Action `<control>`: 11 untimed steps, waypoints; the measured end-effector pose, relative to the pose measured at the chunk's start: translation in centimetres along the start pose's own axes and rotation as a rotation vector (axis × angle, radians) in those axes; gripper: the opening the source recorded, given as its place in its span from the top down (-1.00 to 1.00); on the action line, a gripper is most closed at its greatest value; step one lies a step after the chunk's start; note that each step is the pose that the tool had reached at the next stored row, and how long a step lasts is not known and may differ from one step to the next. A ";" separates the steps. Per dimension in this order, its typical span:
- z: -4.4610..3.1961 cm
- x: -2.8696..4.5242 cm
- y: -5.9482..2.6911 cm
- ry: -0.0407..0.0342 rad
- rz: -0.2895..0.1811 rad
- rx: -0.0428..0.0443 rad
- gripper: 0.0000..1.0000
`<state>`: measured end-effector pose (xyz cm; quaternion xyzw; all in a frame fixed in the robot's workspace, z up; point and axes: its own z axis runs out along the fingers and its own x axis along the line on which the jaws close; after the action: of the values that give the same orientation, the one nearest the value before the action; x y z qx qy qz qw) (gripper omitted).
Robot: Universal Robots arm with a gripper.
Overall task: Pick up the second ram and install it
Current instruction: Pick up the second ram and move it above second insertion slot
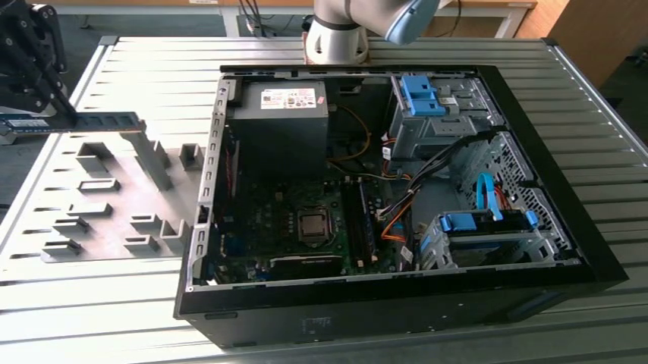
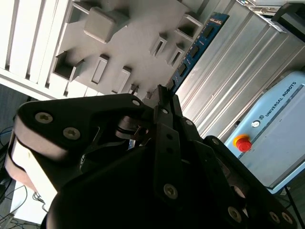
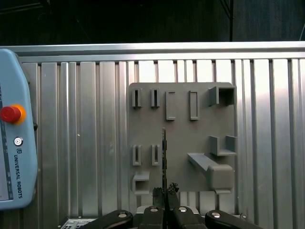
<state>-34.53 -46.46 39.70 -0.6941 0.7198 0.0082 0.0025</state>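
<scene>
My gripper [image 1: 59,114] is clamped on the second ram [image 1: 102,120], which sticks out level toward 3 o'clock in the exterior view, above the grey fixture plate [image 1: 111,220]. Farther toward 3 o'clock, the open computer case [image 1: 405,303] holds a motherboard [image 1: 294,220] and a power supply [image 1: 278,114]. In the first wrist view, a teach pendant [image 3: 14,143] lies near the plate.

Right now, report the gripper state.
Gripper: closed, holding the ram.
</scene>
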 end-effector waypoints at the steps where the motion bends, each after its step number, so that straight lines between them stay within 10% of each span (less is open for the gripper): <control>1: 0.00 0.00 -0.08 0.0000 0.000 0.0000 0.72; 11: -0.01 -0.04 -1.01 0.0000 0.000 0.0001 0.72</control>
<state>-33.52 -46.46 39.70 -0.6941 0.7199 0.0082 0.0025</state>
